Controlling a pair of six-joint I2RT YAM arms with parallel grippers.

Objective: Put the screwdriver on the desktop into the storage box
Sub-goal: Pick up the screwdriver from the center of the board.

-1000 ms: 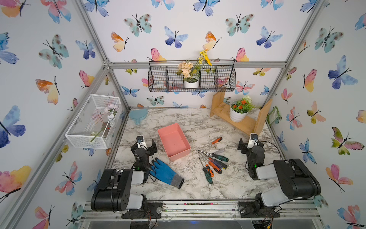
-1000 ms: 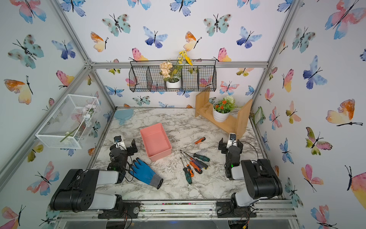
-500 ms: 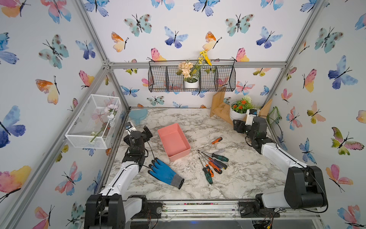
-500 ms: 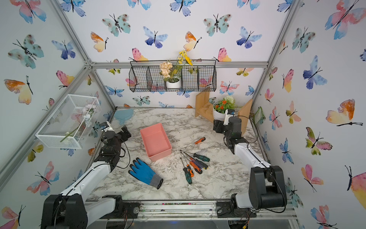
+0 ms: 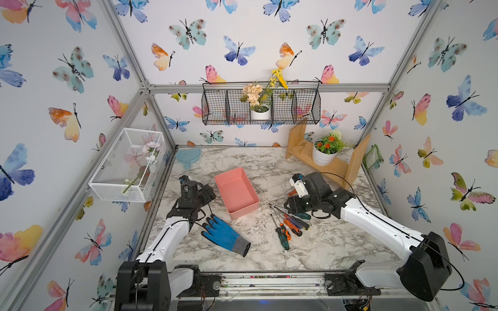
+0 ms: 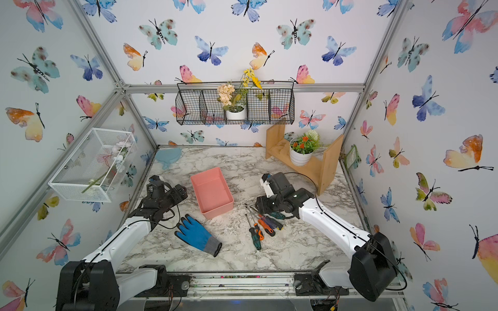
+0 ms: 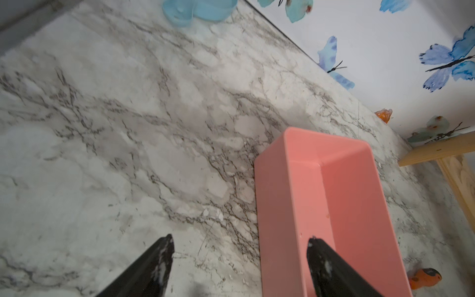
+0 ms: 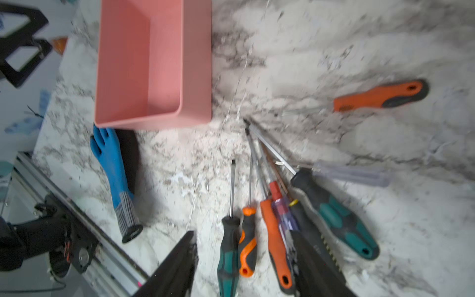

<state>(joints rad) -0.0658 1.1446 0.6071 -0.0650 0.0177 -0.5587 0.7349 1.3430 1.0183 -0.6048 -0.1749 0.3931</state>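
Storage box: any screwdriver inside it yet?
No, in the right wrist view the storage box is bare inside, and the screwdrivers lie on the desktop beside it.

The tabletop (image 5: pixel 258 161) is smooth, white marble-look with grey veining and a faint sheen. The storage box (image 5: pixel 242 212) on it is smooth, matt salmon-pink plastic. Just beside the storage box, the glove (image 5: pixel 221 234) has a blue rubbery coating and a grey knitted cuff. The screwdrivers (image 8: pixel 275 231) near the storage box have bare metal shafts and matt plastic or rubbery grips. Beyond the storage box, the shelf (image 5: pixel 334 168) is pale bare wood.
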